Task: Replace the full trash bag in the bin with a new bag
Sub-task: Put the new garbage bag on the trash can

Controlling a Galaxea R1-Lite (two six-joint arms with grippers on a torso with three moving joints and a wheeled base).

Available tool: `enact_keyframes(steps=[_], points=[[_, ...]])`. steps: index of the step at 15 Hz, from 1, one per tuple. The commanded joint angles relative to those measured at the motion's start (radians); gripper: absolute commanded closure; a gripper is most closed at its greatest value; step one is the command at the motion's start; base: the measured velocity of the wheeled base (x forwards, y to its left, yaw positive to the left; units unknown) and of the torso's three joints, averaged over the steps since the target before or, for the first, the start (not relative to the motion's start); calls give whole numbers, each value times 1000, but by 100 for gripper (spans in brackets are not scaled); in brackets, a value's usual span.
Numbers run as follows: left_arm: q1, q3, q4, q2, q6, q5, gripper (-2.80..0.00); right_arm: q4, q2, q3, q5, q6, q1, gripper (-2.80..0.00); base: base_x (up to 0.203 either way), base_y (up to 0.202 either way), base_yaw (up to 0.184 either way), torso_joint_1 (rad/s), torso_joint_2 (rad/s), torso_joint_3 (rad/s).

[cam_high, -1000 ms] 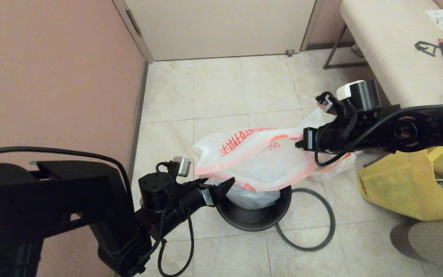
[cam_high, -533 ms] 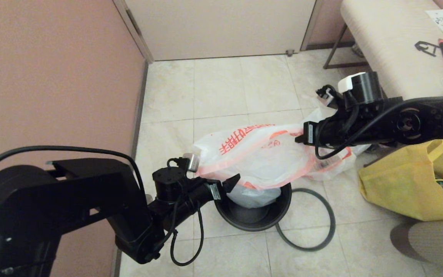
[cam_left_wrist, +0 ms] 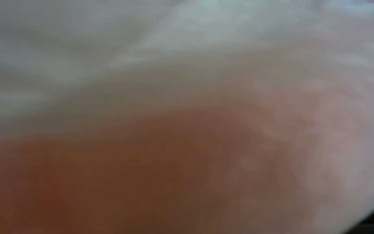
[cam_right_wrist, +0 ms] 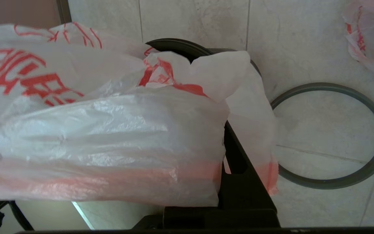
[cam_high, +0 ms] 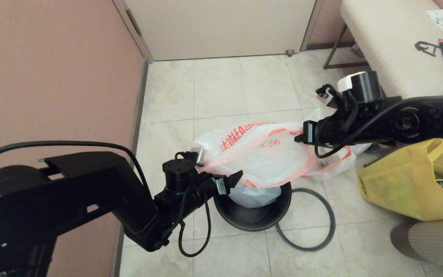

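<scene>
New bag hides part of bin

New bag: thin white plastic, red-orange lettering and line print, pink-orange edge band. Bin: black. Loose ring on floor: dark grey. Tote: yellow fabric. Floor tiles: pale beige, faintly marbled. Wall: dusty pink.

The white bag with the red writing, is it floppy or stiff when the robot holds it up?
Probably very floppy: the new bag sags and wrinkles between the left gripper and right gripper above the bin. It looks thin and see-through, so likely light. Its glossy film may slip from a loose grip.
</scene>
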Motion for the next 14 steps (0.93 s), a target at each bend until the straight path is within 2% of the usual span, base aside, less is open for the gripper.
enact_keyframes(steps=[1,4,9,12,14], points=[[-7,-31,-4,7,-2,-2,0,1,3,-2,2,1,1,0,0,0,0,0,0,0],[-11,-57,-2,0,-2,0,0,3,6,3,2,1,2,0,0,0,0,0,0,0],[0,-22,-2,-30,-2,3,0,23,3,12,1,7,1,0,0,0,0,0,0,0],[26,30,8,-77,-2,-3,0,99,-26,18,-1,96,5,0,0,0,0,0,0,0],[60,84,32,-82,-3,-10,0,163,-50,46,-12,127,6,0,0,0,0,0,0,0]])
